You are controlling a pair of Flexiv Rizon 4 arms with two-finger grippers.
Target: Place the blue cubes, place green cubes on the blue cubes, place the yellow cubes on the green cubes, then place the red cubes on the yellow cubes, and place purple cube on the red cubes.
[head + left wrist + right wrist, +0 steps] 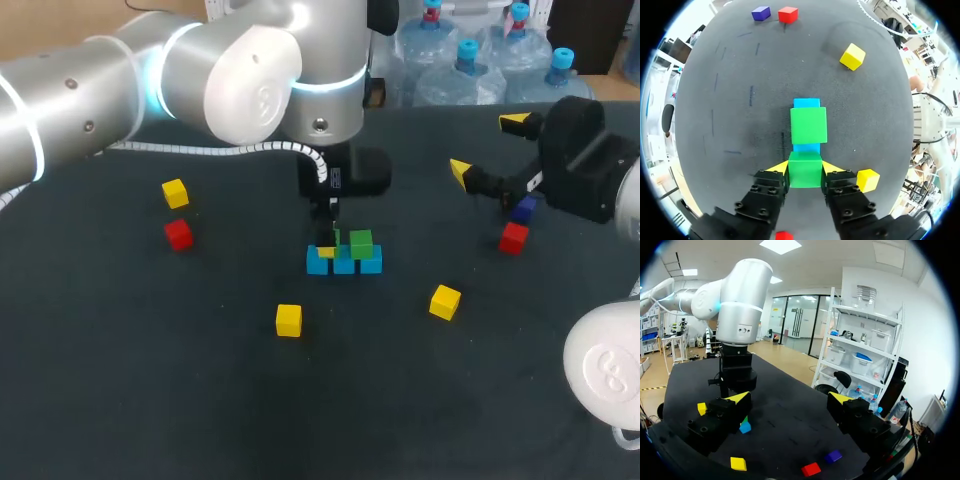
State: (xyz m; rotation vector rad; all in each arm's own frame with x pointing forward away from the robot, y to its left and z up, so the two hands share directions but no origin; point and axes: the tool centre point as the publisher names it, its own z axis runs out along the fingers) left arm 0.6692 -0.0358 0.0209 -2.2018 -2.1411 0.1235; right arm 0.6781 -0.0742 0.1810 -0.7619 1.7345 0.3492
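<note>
Three blue cubes (344, 264) lie in a row at the table's middle. One green cube (361, 243) rests on the row's right part. In the left wrist view that green cube (808, 125) lies just ahead of my left gripper (805, 168). The gripper is shut on a second green cube (805, 171), its yellow tips pressed to both sides, low over the row's near end. My left gripper (333, 240) hangs straight above the row. My right gripper (487, 148) stands open at the right, above a purple cube (522, 209) and a red cube (513, 238).
Yellow cubes lie at the left (175, 193), front middle (289, 320) and front right (445, 301). Another red cube (178, 234) sits near the left yellow one. My right gripper (790, 399) holds nothing between its fingers.
</note>
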